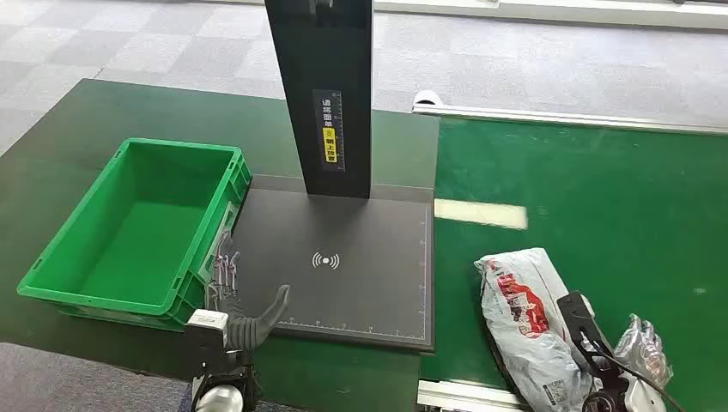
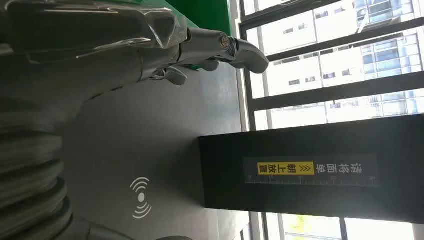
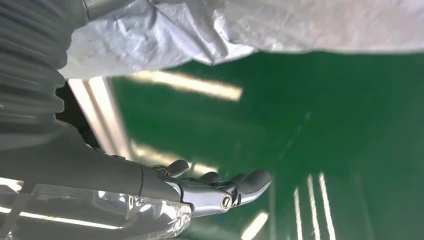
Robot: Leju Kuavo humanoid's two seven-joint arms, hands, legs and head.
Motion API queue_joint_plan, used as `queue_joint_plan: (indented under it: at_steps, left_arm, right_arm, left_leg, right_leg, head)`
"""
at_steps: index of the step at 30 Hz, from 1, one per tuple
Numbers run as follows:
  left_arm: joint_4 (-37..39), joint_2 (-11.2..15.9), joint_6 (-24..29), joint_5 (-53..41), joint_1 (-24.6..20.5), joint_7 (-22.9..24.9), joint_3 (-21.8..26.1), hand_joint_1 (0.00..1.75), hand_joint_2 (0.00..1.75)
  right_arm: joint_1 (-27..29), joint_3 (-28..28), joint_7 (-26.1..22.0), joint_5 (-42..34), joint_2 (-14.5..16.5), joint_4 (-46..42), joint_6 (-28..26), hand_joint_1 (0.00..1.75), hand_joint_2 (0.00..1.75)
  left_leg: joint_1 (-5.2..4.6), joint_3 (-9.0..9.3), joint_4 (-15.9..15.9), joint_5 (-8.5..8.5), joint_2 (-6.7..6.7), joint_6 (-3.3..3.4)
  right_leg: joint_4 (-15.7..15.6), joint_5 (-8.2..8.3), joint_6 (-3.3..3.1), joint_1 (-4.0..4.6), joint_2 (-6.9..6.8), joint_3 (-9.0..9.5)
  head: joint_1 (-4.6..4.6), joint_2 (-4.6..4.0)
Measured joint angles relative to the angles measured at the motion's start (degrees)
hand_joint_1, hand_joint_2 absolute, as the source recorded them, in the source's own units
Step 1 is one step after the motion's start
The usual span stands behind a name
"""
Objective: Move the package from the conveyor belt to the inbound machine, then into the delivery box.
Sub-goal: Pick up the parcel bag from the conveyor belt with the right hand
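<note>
While the package (image 1: 524, 313) lies on the green conveyor belt (image 1: 601, 197) near its front edge, just right of the inbound machine, I see my right hand (image 1: 646, 348) close beside it on its right side, near the belt's front edge. In the right wrist view the grey crumpled wrapping of the package (image 3: 240, 25) sits right next to the hand (image 3: 210, 192), whose fingers are spread apart and hold nothing; I cannot tell whether they touch the wrapping. My left hand (image 1: 245, 313) rests at the front left corner of the inbound machine's (image 1: 343, 266) dark plate, fingers loose and apart, thumb pointing toward the wireless mark. It grasps nothing. The green delivery box (image 1: 137, 223) stands just left of the plate on the dark tabletop (image 1: 51, 146), touching its left edge, well apart from the package
</note>
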Motion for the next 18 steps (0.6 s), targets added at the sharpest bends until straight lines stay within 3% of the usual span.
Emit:
queue_joint_plan:
  at_steps: [6, 18]
  left_arm:
    - [0.02, 0.02, 0.27, 0.04, 0.00, 0.04, 0.26, 0.00, 1.75]
    - [0.02, 0.02, 0.53, 0.09, -0.02, 0.03, 0.84, 0.00, 1.75]
  right_arm:
    - [-2.53, -0.02, -6.44, -6.14, -0.15, 5.39, 4.33, 0.00, 1.75]
    - [-5.01, 0.69, -6.95, -6.94, -0.55, 10.22, 4.90, 0.00, 1.75]
  left_leg:
    - [0.00, 0.18, 0.00, 0.00, 0.09, 0.00]
    - [0.00, 0.54, 0.00, -0.02, 0.17, 0.02]
  right_leg:
    - [0.00, 0.01, 0.00, 0.00, 0.03, 0.15]
    - [-0.01, 0.01, -0.01, 0.01, 0.08, 0.50]
  head:
    - [0.00, 0.00]
    - [0.01, 0.00]
